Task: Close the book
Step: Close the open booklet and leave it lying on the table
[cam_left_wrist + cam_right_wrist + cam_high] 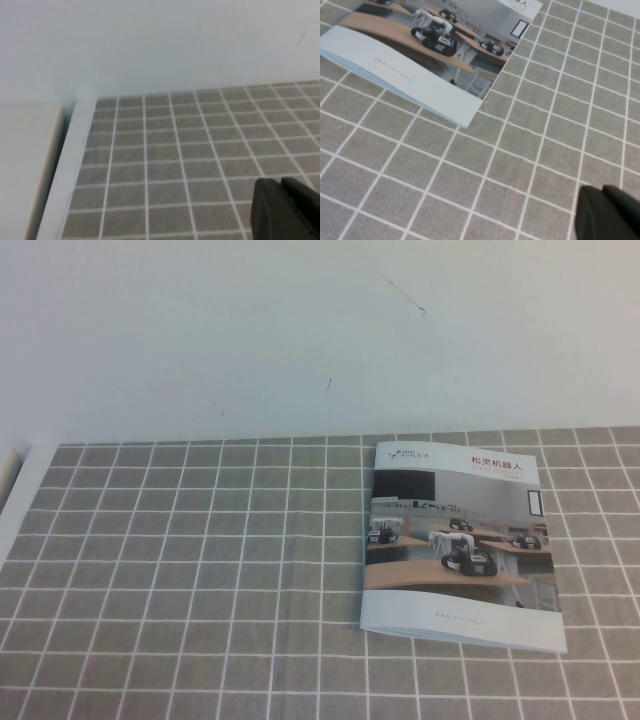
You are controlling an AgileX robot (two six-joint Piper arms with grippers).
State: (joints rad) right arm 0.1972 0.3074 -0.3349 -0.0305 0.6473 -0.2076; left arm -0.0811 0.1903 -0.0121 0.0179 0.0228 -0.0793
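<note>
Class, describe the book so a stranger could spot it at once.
On the grey checked cloth, right of centre, lies the closed book; the left pincer and right pincer are clear of it, each seen only in its wrist view. Its cover photo of robot arms on desks marks it out.

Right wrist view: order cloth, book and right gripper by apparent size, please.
1. Cloth
2. Book
3. Right gripper, over cloth beside the book; cropped and nearest the camera, so unsure.
Left gripper: over bare cloth, away from the book.

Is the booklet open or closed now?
Closed: the booklet lies flat, front cover up, pages stacked beneath. Left claw and right claw hang above bare checked cloth.
</note>
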